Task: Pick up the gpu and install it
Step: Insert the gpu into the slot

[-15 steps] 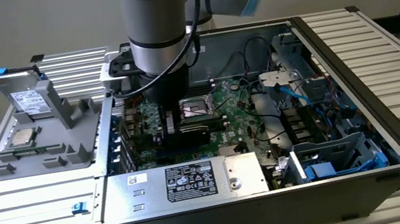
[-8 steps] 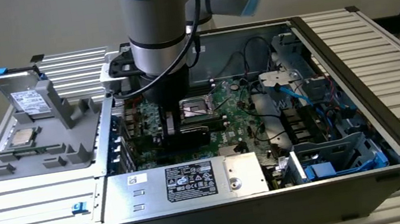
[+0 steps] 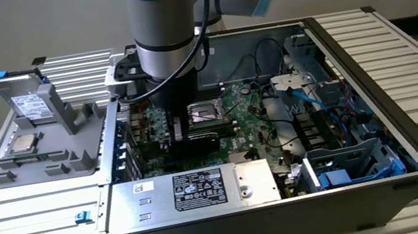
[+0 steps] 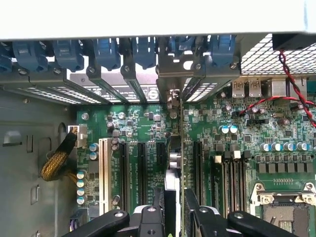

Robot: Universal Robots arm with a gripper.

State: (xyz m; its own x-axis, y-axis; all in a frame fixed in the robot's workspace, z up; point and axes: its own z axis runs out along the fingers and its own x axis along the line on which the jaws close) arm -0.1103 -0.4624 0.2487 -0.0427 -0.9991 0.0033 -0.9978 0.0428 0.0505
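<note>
While the gripper (image 4: 174, 202) hung inside the open computer case (image 3: 349, 59), its 2 fingers (image 4: 191, 205) were clamped on the gpu (image 4: 175, 163), which stood on edge at the motherboard's (image 4: 133, 123) expansion slots, though seating could not be confirmed.

Power supply label (image 3: 199, 188), print illegible

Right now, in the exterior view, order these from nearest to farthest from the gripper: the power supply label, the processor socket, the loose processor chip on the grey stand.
1. Processor socket, on the motherboard beside the gripper.
2. Power supply label, inside the case, nearer the camera.
3. Loose processor chip, outside the case, at the exterior view's left.
</note>
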